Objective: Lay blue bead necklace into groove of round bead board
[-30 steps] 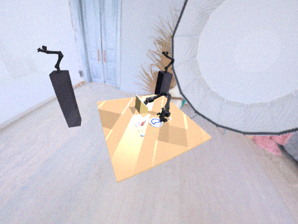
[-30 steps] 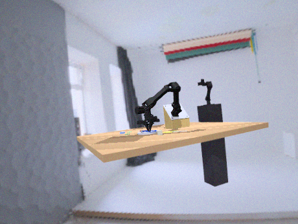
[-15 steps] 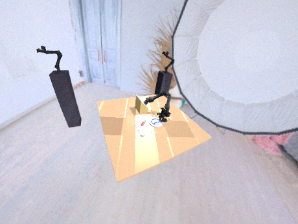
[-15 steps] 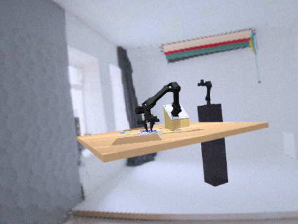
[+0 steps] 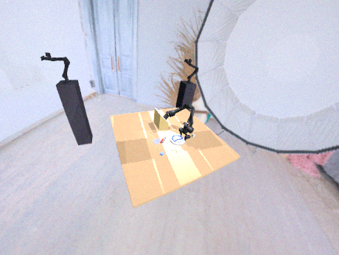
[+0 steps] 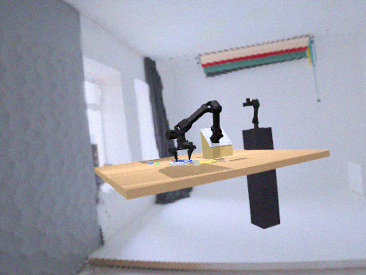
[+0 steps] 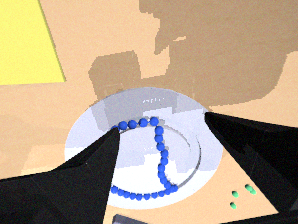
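Note:
The blue bead necklace (image 7: 164,161) lies on the round white bead board (image 7: 80,145) (image 5: 177,144). In the wrist view its upper and lower runs follow the curve of the board, while its right side cuts nearly straight down inside the groove's right arc. That arc (image 7: 200,156) shows bare. The necklace's left part is hidden behind the left finger. My gripper (image 7: 161,123) (image 6: 183,160) is wide open with nothing between its fingertips, low over the board. The left fingertip is beside the upper row of beads; the right one is over the board's right edge.
Several small green beads (image 7: 235,194) lie right of the board. A yellow surface (image 7: 25,40) shows at the wrist view's upper left. A sloped box (image 5: 160,121) (image 6: 220,152) stands behind the board. A red item (image 5: 162,141) and a blue block (image 5: 162,153) lie on the table.

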`<state>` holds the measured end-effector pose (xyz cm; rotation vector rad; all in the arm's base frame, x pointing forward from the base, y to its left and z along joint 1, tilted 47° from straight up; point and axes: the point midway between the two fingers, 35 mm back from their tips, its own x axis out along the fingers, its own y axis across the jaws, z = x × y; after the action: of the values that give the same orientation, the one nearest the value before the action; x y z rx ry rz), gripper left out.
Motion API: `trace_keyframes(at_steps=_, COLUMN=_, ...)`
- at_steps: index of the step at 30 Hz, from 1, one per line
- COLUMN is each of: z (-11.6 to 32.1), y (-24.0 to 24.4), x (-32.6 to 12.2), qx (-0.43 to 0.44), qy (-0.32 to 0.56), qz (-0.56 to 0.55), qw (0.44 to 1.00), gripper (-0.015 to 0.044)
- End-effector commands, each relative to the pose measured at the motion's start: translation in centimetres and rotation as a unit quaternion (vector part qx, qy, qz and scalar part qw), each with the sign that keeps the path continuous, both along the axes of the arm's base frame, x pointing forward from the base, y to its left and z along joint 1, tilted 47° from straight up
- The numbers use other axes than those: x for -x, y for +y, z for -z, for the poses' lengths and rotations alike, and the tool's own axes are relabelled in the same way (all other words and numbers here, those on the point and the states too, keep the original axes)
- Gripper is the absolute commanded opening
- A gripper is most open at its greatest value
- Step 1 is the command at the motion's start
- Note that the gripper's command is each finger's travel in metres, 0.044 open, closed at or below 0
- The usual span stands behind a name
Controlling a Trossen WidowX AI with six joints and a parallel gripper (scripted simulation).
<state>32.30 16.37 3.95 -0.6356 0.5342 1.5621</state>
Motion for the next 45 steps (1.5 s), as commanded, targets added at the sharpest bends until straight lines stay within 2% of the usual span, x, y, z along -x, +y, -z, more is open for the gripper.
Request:
trace_keyframes(at_steps=1, z=0.0, y=-0.1, x=0.0, qx=0.003, qy=-0.001, qz=-0.001, qw=1.000, gripper=0.0440)
trace_keyframes(at_steps=22, z=0.0, y=-0.1, x=0.0, qx=0.003, qy=-0.001, qz=-0.001, qw=1.000, gripper=0.0440)
trace_keyframes(at_steps=24, z=-0.1, y=-0.1, x=0.0, qx=0.004, qy=0.025, qz=0.023, qw=0.999, gripper=0.0387)
trace_keyframes(at_steps=28, z=-0.2, y=-0.6, x=0.0, qx=0.013, qy=0.170, qz=0.157, qw=0.973, gripper=0.0282)
trace_keyframes(at_steps=31, z=-0.4, y=-0.9, x=0.0, qx=0.019, qy=0.279, qz=0.258, qw=0.925, gripper=0.0204)
trace_keyframes(at_steps=34, z=-0.5, y=-1.2, x=0.0, qx=0.025, qy=0.382, qz=0.353, qw=0.854, gripper=0.0125)
trace_keyframes(at_steps=40, z=-0.8, y=-1.8, x=0.0, qx=0.035, qy=0.556, qz=0.515, qw=0.652, gripper=0.0120)
trace_keyframes(at_steps=45, z=-1.0, y=-2.2, x=0.0, qx=0.038, qy=0.627, qz=0.580, qw=0.519, gripper=0.0120)
